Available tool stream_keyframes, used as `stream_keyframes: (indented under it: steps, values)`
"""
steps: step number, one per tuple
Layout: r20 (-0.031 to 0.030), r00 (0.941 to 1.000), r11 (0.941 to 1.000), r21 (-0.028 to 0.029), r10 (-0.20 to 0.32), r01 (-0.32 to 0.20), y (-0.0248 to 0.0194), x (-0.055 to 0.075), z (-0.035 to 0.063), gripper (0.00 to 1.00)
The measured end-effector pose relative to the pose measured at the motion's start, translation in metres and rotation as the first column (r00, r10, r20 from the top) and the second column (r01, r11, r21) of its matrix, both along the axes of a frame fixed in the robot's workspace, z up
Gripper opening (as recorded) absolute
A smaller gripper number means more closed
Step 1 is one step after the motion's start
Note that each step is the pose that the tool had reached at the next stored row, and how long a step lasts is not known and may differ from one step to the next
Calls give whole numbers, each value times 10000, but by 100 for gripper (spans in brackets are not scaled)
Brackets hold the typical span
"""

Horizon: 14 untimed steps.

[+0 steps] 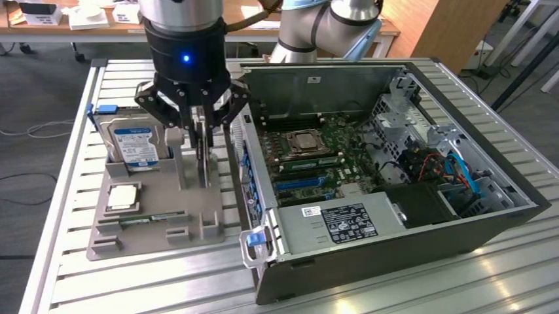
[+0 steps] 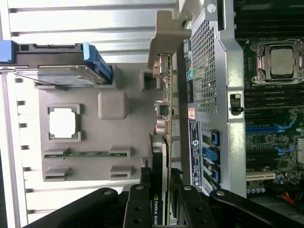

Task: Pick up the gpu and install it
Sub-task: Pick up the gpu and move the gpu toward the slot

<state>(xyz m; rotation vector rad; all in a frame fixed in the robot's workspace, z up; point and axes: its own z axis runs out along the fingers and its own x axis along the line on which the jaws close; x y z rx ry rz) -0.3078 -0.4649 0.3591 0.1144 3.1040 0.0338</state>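
I have the pincer point(image 1: 201, 127) point(image 2: 162, 187) closed narrow on the top edge of the gpu point(image 1: 203, 163) point(image 2: 159, 152). The card stands on edge in the grey holder point(image 1: 148, 232) on the table point(image 1: 131, 281). It sits between the hard drive point(image 1: 135, 144), on the exterior view's left, and the open computer case point(image 1: 367, 261), on the exterior view's right.

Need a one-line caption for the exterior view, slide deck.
Gripper closed on the gpu, standing upright in its gray holder beside the open computer case.
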Motion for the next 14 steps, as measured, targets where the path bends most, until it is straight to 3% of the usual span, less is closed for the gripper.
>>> stream_keyframes:
  steps: [14]
  values:
    - [-1,10000,10000,0,0,0,0,0,559,27]
